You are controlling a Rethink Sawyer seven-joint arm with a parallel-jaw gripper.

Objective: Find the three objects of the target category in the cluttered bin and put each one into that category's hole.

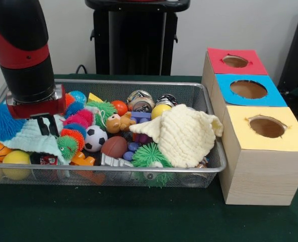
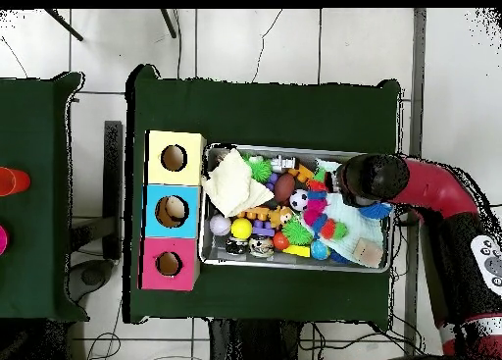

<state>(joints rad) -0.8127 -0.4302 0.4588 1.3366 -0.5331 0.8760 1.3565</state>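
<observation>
The cluttered bin [image 1: 217, 166] is a wide, shallow basket of silver wire mesh with a thick metal rim, lying flat on the green table just beside the row of three wooden boxes and longer than that row. It is heaped with small toys, balls and cloths. The hole [image 1: 248, 89] is round, cut through the bright blue paper top of the middle box, and opens upward, showing pale wood inside. It lies near the bin's short end wall.
</observation>
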